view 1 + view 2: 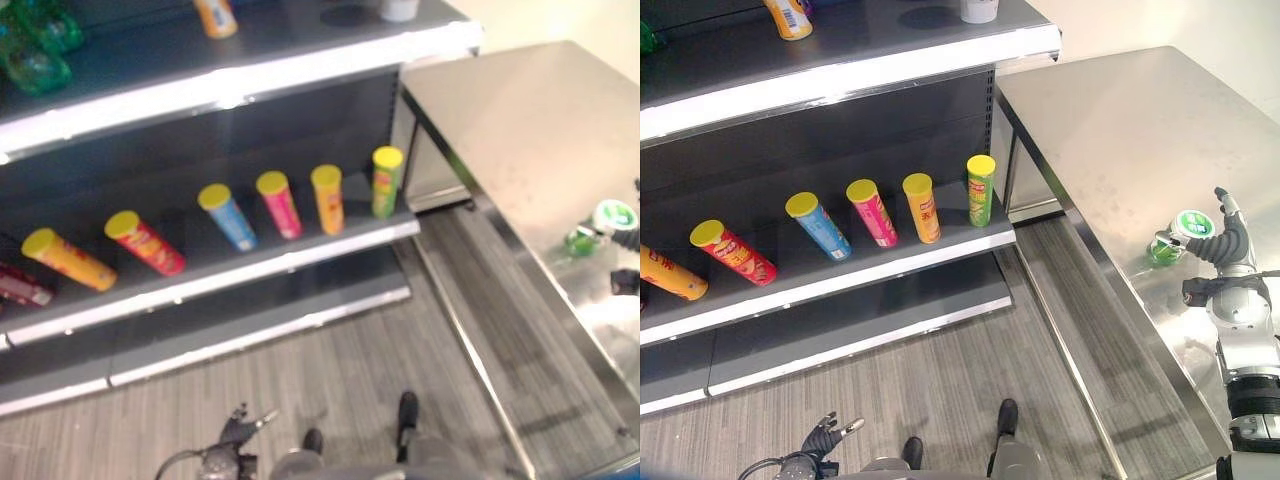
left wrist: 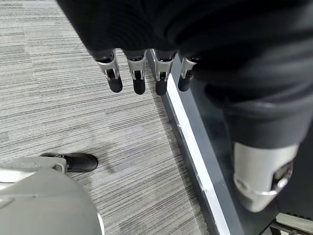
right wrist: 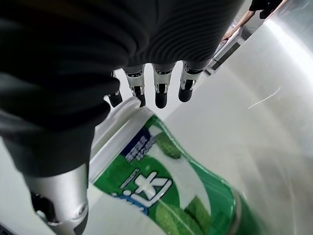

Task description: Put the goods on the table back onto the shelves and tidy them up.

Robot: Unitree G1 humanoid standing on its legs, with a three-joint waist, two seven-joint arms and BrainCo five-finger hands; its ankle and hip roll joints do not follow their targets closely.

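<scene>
Right hand (image 1: 1225,243) over the brushed steel worktop (image 1: 1120,130), at the green plastic bottle with a white lid (image 1: 1178,237). Bottle standing upright on the worktop, lid up. In the right wrist view, fingers (image 3: 160,88) straight and spread above the bottle (image 3: 171,186), thumb low beside it, nothing curled round it; cannot tell whether touching. Hand wide, holding nothing.

Left hand (image 1: 822,437) hanging low over the grey striped carpet floor (image 1: 940,380), well apart from the worktop, on the side away from it. In the left wrist view, fingers (image 2: 139,78) straight, pointing down at the floor beside the white-edged base of the dark grey shelf unit (image 2: 195,152). Relaxed, empty.

Shelf unit (image 1: 220,90) standing just beside the worktop's far end. On its middle shelf, a row of yellow-lidded cardboard snack tubes: green tube (image 1: 980,190) nearest the worktop, upright; then orange tube (image 1: 922,207), pink tube (image 1: 872,212), blue tube (image 1: 818,225), red tube (image 1: 733,251), leaning more the farther from the worktop; another orange tube (image 1: 68,259), almost flat; dark red tube farthest. Upper shelf: orange bottle (image 1: 216,17), white container (image 1: 979,10) at the end nearest the worktop, green bottles (image 1: 35,45) at the far end.
</scene>
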